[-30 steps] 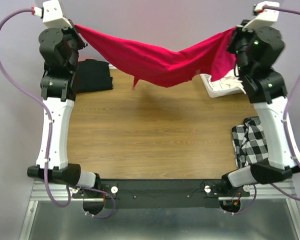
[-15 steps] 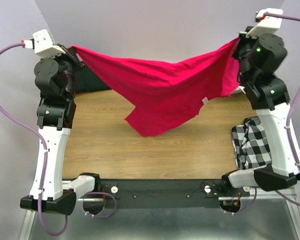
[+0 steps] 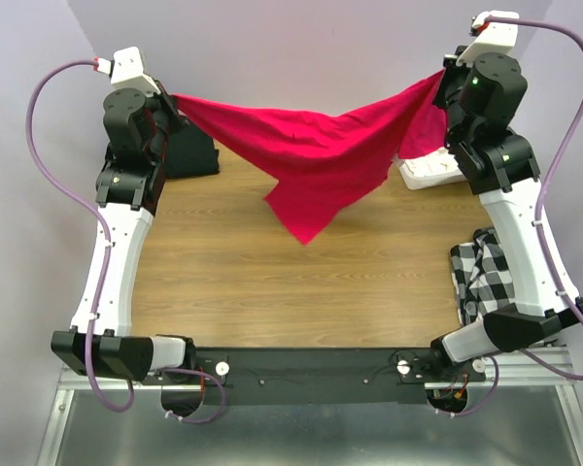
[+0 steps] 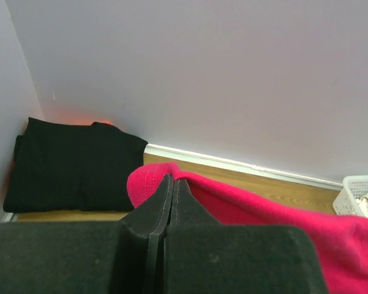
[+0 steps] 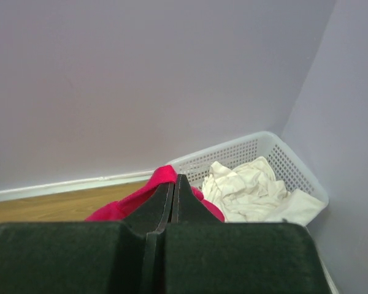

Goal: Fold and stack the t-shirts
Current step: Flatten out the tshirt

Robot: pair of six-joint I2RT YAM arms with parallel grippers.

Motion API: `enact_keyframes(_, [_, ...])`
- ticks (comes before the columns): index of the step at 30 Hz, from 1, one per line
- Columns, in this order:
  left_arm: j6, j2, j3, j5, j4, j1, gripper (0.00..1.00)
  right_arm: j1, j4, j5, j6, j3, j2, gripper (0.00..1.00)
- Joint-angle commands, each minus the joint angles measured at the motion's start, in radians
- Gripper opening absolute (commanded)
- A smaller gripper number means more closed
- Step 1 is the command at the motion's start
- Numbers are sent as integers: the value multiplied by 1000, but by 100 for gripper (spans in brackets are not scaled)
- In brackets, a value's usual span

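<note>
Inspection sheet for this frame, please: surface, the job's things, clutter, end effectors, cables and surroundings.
Surface: wooden table, bare in the middle.
Job's things: red t-shirt strung between both arms, sagging, one corner hanging low over the table; black t-shirt lies folded in the far left corner; cream-white t-shirt is crumpled in the basket.
Clutter: white lattice basket in the far right corner; checked cloth at the right edge.
End effectors: left end effector and right end effector are each shut on an edge of the red t-shirt.
Cables: purple cables loop clear of the fabric.
Surroundings: plain lilac wall; dark rail, metal frame and grey surface at the near edge.
</note>
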Motion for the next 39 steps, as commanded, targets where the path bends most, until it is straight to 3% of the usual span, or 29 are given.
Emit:
enact_keyframes(1, [20,-1,81,40,21,8,0,-3,23,-21,2,65,-36,1])
enact_keyframes(7, [49,-36,84,49,6,6,0,-3,21,-70,15,17,-123,1])
enact_keyframes(15, [57,-196,-110,-69,38,6,0,-3,-31,-112,-24,-53,-255,1])
enact_keyframes(21, [120,-208,-140,-85,84,6,0,-3,-29,-124,-31,-19,-223,1])
enact_keyframes(27, [109,-46,-139,30,57,6,0,-5,-3,-102,-15,-33,-15,1])
enact_keyframes(33, [33,89,-288,-22,105,6,0,-22,141,-139,15,-140,295,1])
enact_keyframes(39, [-18,233,-316,-83,169,6,0,-26,153,-194,41,89,613,1])
